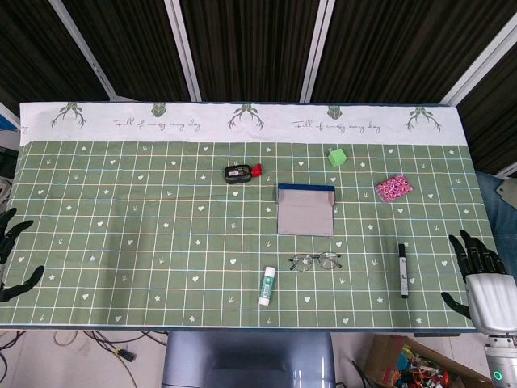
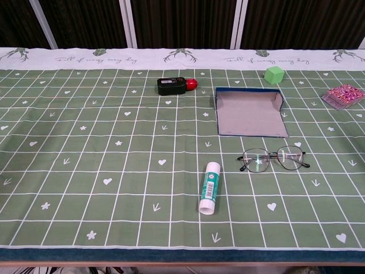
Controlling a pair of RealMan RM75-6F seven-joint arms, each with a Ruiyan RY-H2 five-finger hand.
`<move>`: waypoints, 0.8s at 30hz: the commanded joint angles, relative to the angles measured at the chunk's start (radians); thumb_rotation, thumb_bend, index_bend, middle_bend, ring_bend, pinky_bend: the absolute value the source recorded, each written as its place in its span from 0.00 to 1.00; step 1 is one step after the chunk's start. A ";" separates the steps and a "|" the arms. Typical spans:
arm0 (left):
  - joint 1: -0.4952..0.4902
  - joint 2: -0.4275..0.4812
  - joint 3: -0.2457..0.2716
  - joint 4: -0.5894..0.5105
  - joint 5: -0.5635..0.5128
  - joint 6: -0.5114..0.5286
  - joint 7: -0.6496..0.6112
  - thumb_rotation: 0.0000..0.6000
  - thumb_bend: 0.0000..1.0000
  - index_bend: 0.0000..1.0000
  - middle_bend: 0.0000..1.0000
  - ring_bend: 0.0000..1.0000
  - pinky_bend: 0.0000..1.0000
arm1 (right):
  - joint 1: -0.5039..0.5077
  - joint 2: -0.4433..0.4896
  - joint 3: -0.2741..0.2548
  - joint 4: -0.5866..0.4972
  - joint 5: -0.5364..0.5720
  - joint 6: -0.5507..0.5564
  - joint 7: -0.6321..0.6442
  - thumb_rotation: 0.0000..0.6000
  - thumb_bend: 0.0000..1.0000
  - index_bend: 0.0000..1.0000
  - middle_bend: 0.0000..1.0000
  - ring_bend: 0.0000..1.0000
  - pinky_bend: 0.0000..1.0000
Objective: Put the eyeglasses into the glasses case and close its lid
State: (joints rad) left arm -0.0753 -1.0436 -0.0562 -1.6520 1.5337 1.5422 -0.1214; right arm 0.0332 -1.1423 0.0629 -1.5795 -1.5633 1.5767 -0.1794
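Your right hand [image 1: 482, 279] hangs at the table's near right edge with fingers spread and nothing in them. Your left hand [image 1: 14, 252] sits at the near left edge, only dark fingertips visible, apart and holding nothing. Both hands appear in the head view alone; the chest view shows neither.

The eyeglasses [image 1: 316, 261] lie folded on the green cloth, well to the left of your right hand and far right of your left. The glasses case [image 1: 305, 208] lies open just beyond them. The chest view shows its blue rim and grey inside more clearly.

A black marker [image 1: 403, 270] lies near your right hand, between it and the eyeglasses. A glue stick [image 1: 267, 285] lies left of the eyeglasses.
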 commanded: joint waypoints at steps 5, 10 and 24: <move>0.004 0.000 0.001 -0.004 0.001 0.006 0.007 1.00 0.26 0.14 0.00 0.00 0.00 | -0.003 0.004 0.002 0.000 0.002 0.006 0.010 1.00 0.12 0.03 0.04 0.11 0.21; 0.004 -0.001 0.003 -0.003 0.002 0.005 0.011 1.00 0.26 0.14 0.00 0.00 0.00 | -0.003 0.004 0.001 0.002 0.002 0.003 0.013 1.00 0.12 0.03 0.04 0.11 0.21; 0.006 -0.004 0.004 -0.006 0.003 0.010 0.018 1.00 0.27 0.14 0.00 0.00 0.00 | 0.001 0.006 0.000 0.005 0.004 -0.006 0.028 1.00 0.12 0.03 0.04 0.11 0.21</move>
State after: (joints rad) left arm -0.0688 -1.0478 -0.0525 -1.6580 1.5370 1.5518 -0.1036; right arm 0.0334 -1.1361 0.0631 -1.5751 -1.5597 1.5708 -0.1519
